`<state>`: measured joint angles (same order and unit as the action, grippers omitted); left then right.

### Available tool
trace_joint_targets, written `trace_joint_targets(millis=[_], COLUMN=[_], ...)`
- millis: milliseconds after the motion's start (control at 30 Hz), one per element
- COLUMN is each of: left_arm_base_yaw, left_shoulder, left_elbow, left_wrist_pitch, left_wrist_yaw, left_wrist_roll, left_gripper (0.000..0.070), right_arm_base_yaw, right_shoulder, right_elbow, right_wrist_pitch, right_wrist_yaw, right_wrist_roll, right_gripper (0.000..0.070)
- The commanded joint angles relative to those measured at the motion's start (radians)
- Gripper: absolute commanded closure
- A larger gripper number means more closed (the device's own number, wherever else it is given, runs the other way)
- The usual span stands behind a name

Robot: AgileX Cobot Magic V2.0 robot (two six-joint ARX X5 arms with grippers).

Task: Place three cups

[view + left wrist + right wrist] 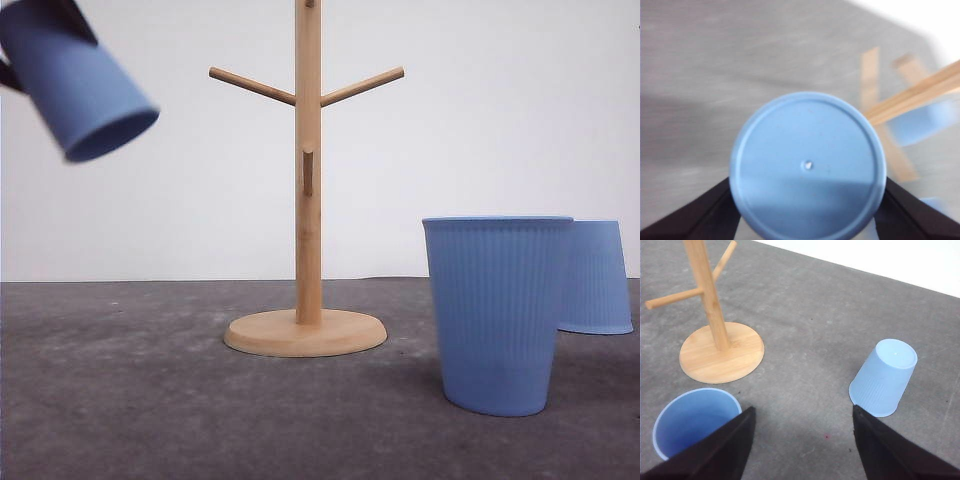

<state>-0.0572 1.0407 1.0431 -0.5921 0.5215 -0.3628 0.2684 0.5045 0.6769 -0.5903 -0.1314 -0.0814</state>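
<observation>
One light-blue ribbed cup hangs tilted in the air at the upper left, mouth pointing down and to the right. My left gripper is shut on it, and its flat round base faces the wrist camera between the dark fingers. A second cup stands upright on the table at the front right. Just behind it, a third cup stands upside down. My right gripper is open above the table, between the upright cup and the upside-down cup, holding nothing.
A wooden pegged stand with a round base stands mid-table, to the right of the held cup; its pegs show blurred past that cup. The grey tabletop ends at a white back wall.
</observation>
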Motion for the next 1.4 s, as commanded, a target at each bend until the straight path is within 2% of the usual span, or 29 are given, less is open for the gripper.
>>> trace_joint_targets(millis=[0,67,267,367,533,933,1167,1367], left_arm_base_yaw=[0.014,0.024,0.031,0.031,0.025,-0.065,-0.137,-0.160], left_shoulder=[0.011,0.013,0.041,0.074,0.145,0.288,0.348,0.380], left_elbow=[0.011,0.011,0.011,0.011,0.011,0.011,0.011,0.011], left_wrist_pitch=[0.042,0.091,0.266,0.339,0.409,0.612,0.637,0.637], left_wrist_yaw=[0.085,0.117,0.115,0.137,0.191,0.184,0.146,0.129], left_wrist_roll=[-0.091,-0.142,-0.274,-0.308,-0.338,-0.410,-0.410,-0.411], left_gripper=[0.0305,0.0305,0.0305,0.0305,0.0305,0.0305,0.0305,0.0306], right_arm_base_yaw=[0.004,0.004,0.004,0.004,0.004,0.004,0.004,0.004], right_shoulder=[0.001,0.001,0.001,0.001,0.001,0.001,0.001,0.001], right_elbow=[0.015,0.015,0.015,0.015,0.015,0.015,0.015,0.015], right_wrist_pitch=[0.013,0.013,0.013,0.014,0.014,0.014,0.014,0.013], right_wrist_yaw=[-0.005,-0.010,-0.011,-0.011,-0.011,-0.010,-0.010,-0.010], right_wrist_roll=[0.003,0.003,0.003,0.003,0.003,0.003,0.003,0.003], right_gripper=[0.0308,0.0309,0.0309,0.0308,0.0308,0.0308,0.0308,0.0308])
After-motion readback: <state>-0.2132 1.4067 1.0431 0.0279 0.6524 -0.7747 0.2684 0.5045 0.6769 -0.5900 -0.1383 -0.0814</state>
